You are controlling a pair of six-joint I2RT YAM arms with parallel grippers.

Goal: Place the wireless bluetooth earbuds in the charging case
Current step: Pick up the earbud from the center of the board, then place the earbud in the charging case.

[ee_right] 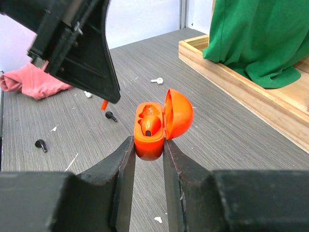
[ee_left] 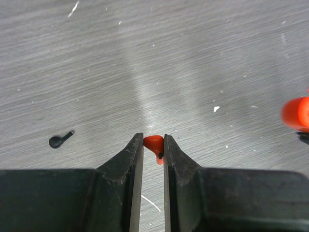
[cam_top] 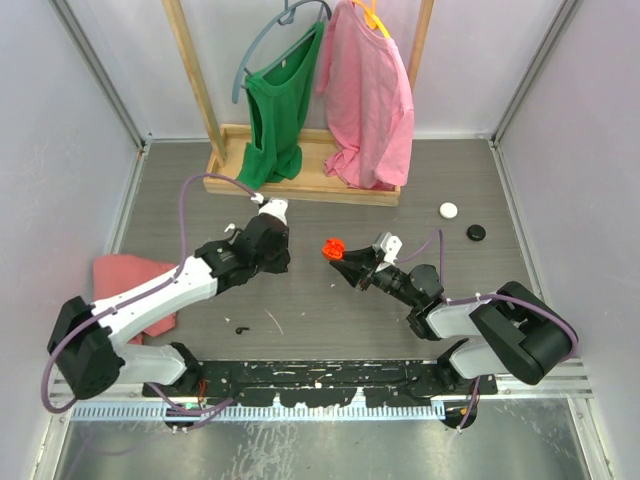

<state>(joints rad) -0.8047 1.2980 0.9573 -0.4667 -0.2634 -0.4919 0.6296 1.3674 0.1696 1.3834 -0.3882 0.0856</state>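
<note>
Left claw (ee_left: 153,137) was clamped on an orange earbud (ee_left: 154,146), close beside the case (ee_right: 176,113). Right claw (ee_right: 148,145) gripped that case with its lid open and a second orange earbud (ee_right: 147,126) seated inside. Black earbud (ee_left: 60,140) lay loose on the table (ee_left: 193,58).

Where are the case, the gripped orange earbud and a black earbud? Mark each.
case (ee_right: 148,145), right wrist view, lower body.
orange earbud (ee_left: 153,143), left wrist view, rounded head.
black earbud (ee_left: 56,141), left wrist view, round head.

A wooden rack (cam_top: 300,190) at the table's (cam_top: 330,310) far edge carries a green top (cam_top: 280,110) and a pink top (cam_top: 370,100); a pink cloth (cam_top: 120,272) lies by the left edge.
</note>
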